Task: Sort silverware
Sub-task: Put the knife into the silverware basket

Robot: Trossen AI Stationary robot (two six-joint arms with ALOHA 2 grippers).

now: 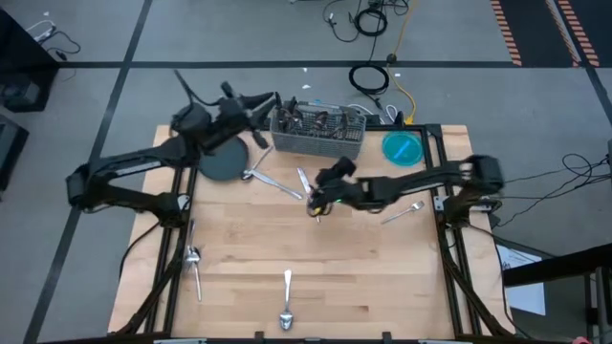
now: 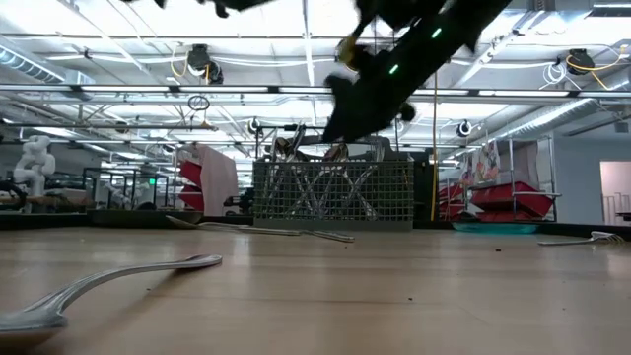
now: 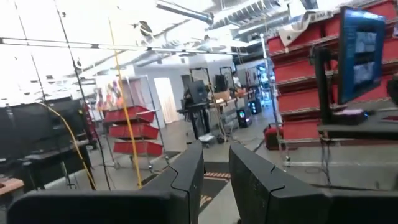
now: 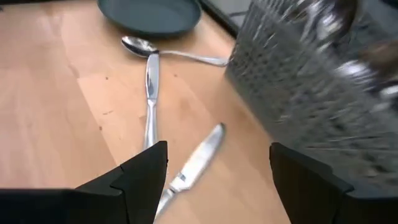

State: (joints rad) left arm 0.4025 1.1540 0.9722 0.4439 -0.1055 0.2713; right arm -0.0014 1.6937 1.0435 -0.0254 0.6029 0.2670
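Silverware lies scattered on the wooden table: a knife (image 4: 189,165) and a second knife (image 4: 150,93) lie flat under my right gripper, with a spoon (image 4: 168,55) beside the dark plate (image 4: 152,15). More pieces stand in the grey mesh caddy (image 1: 320,129). A fork (image 1: 406,210) lies at the right, and two spoons (image 1: 194,263) (image 1: 286,308) lie near the front. My right gripper (image 4: 217,162) hangs open and empty above the knives, beside the caddy (image 4: 311,81). My left gripper (image 3: 216,155) is raised by the caddy's left end (image 1: 271,98), with a narrow empty gap between its fingers.
A blue dish (image 1: 404,148) sits at the far right of the table, next to the caddy. The dark plate (image 1: 225,162) lies at the far left, under my left arm. Bare wood (image 1: 363,277) spans the table's near half, between the loose spoons.
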